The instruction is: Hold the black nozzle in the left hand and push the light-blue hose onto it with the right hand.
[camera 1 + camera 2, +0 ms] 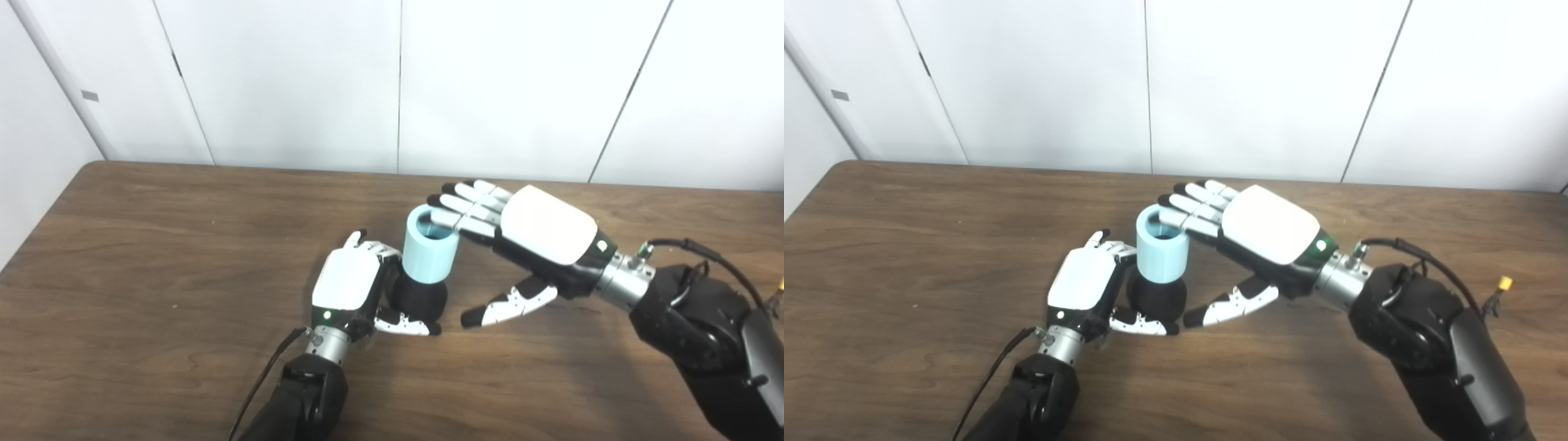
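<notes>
The black nozzle stands upright on the wooden table. The light-blue hose, a short open tube, sits on top of it, tilted slightly right. My left hand is shut on the nozzle, with fingers behind it and thumb across its front base. My right hand is open to the right of the hose. Its fingers lie flat over the hose's top rim, and its thumb hangs apart, low beside the nozzle. Both also show in the right eye view: nozzle, hose.
White wall panels rise right behind the table's far edge. A small yellow connector lies at the far right near my right forearm. A black cable runs along my left wrist.
</notes>
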Robot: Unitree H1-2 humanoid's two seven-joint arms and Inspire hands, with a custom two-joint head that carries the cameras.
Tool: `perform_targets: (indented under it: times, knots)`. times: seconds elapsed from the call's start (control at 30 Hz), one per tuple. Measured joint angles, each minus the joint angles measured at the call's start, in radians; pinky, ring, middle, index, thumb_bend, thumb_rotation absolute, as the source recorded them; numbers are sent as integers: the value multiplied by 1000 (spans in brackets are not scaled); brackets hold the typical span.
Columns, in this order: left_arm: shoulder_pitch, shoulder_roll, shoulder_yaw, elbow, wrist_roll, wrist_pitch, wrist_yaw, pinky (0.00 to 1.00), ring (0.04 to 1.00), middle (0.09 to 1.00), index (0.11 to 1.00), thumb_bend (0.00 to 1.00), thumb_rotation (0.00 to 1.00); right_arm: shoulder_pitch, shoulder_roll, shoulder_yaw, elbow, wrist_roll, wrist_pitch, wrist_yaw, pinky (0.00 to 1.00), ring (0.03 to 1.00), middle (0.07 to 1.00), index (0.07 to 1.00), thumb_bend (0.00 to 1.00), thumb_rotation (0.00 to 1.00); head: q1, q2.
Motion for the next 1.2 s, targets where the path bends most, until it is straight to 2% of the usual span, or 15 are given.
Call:
perform_targets:
  times: [0.63, 0.73, 0.97, 1.2]
  knots:
    - [-2, 1, -3, 2, 1, -10, 14, 932, 780, 706, 483, 525, 53, 20, 6, 12, -57, 13, 4, 16, 945, 976, 965, 928, 511, 996, -3, 8]
    - [-2, 1, -3, 2, 1, -10, 14, 936, 780, 705, 483, 525, 53, 17, 12, 12, -61, 21, 19, 27, 946, 976, 968, 936, 504, 983, -3, 8]
    - [-2, 0, -2, 2, 0, -7, 12, 930, 776, 704, 483, 525, 53, -13, 30, -6, -63, 47, 30, 39, 958, 984, 982, 941, 513, 997, -15, 14]
    - [-2, 2, -2, 2, -5, -7, 12, 924, 772, 699, 483, 525, 53, -56, 32, -44, -65, 48, 60, 40, 953, 970, 968, 937, 504, 952, -18, 17]
